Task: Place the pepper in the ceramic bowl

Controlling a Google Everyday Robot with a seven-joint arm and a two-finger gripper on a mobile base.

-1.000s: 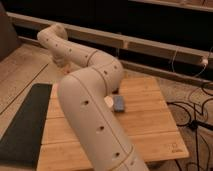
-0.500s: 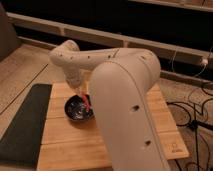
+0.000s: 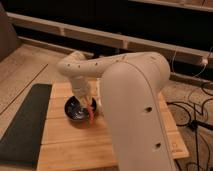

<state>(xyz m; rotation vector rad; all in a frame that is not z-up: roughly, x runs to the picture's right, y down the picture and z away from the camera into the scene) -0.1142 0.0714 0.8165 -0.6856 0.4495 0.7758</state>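
Camera view: the tool (image 3: 88,106) has swung from beside the ceramic bowl (image 3: 76,108) to over its right rim, near the table (image 3: 65,145)'s left edge; it pinches the pepper (image 3: 91,112), so release looks next.

Orange-red pepper (image 3: 91,113) over black ceramic bowl (image 3: 76,108), under tool (image 3: 88,102)
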